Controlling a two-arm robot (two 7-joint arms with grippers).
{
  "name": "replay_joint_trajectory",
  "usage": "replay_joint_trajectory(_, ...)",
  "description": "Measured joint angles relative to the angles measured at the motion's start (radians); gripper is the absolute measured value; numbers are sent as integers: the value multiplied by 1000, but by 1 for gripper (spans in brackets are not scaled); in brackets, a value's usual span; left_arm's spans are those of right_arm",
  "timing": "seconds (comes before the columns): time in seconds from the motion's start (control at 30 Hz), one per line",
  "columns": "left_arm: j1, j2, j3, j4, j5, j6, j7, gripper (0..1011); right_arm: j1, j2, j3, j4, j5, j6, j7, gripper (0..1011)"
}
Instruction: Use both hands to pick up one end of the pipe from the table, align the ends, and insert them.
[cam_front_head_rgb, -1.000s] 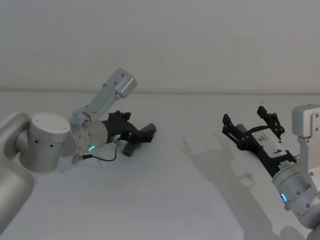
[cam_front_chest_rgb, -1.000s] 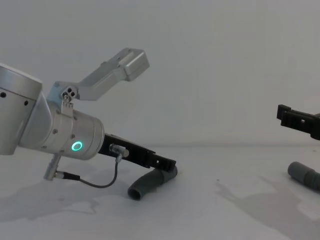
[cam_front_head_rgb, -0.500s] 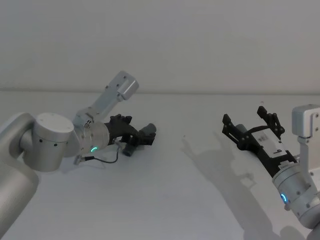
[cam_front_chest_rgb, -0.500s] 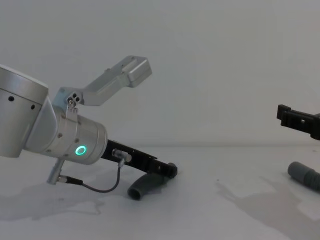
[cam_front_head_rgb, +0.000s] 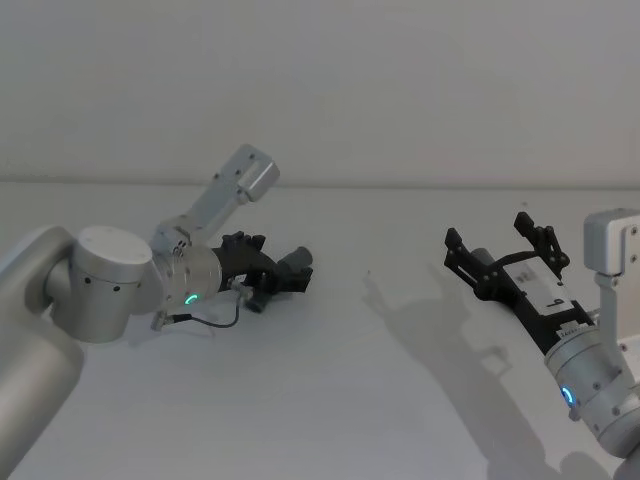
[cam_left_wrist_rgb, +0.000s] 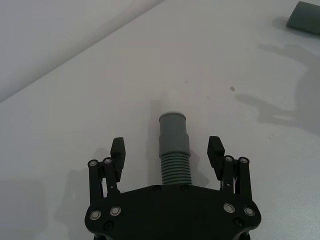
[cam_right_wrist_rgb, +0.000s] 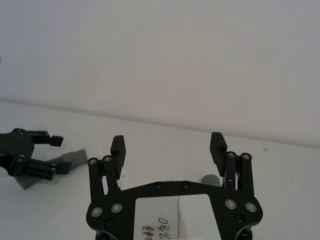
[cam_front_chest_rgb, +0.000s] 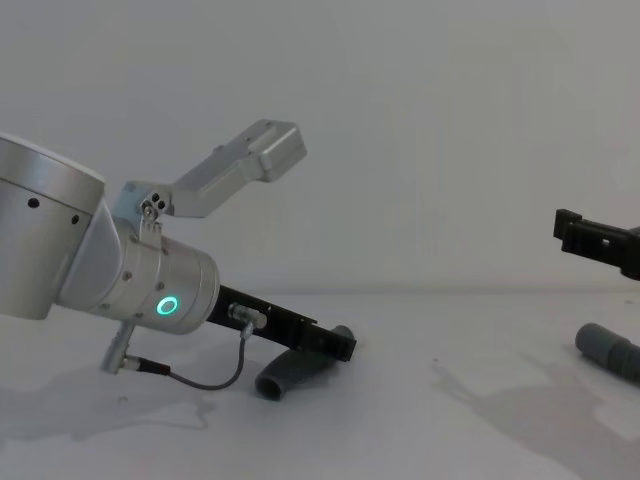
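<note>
Lowering the left hand (cam_left_wrist_rgb: 167, 145) over the last second, I now have it close to the counter (cam_front_head_rgb: 330, 400), fingers spread either side of the left hose piece (cam_front_chest_rgb: 290, 372). Its smooth cuff (cam_left_wrist_rgb: 173, 132) pokes out ahead between them, not pinched yet. The hose lies the same as before. The right hand (cam_front_head_rgb: 495, 240) hasn't moved; it hangs spread wide over the right hose piece (cam_front_chest_rgb: 608, 350). Closing the left looks like the next step.
</note>
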Motion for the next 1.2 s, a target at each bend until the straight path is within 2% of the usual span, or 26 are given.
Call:
replay_joint_trajectory(0.87, 3, -17, -13, 11, 7, 46, -11, 997, 0, 0, 0, 0, 0, 0, 0, 1002)
replay_joint_trajectory(0.93, 3, -17, -13, 11, 8, 48, -12, 980, 0, 0, 0, 0, 0, 0, 0, 1001)
replay_joint_trajectory(1.2, 4, -18, -14, 10, 10, 56, -14, 773, 0, 0, 0, 0, 0, 0, 0, 1002)
